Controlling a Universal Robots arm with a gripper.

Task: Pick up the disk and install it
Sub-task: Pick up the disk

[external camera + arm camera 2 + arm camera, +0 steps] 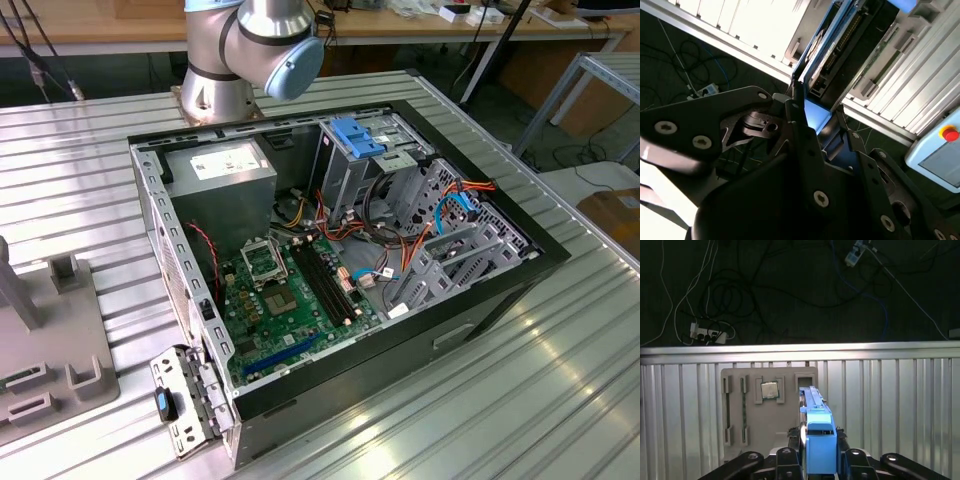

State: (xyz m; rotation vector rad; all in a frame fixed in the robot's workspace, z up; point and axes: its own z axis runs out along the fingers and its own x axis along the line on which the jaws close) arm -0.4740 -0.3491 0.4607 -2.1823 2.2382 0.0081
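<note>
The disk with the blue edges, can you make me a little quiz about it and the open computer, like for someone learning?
1. True or false: in the first wrist view, the gripper holds the disk.
2. What lies in the grey tray beyond the disk? A) a square chip B) a screwdriver C) a banana
3. Fill in: in the exterior view, the circuit board inside the open computer case is coloured ____.

Key: 1 true. 2 A. 3 green.
</note>
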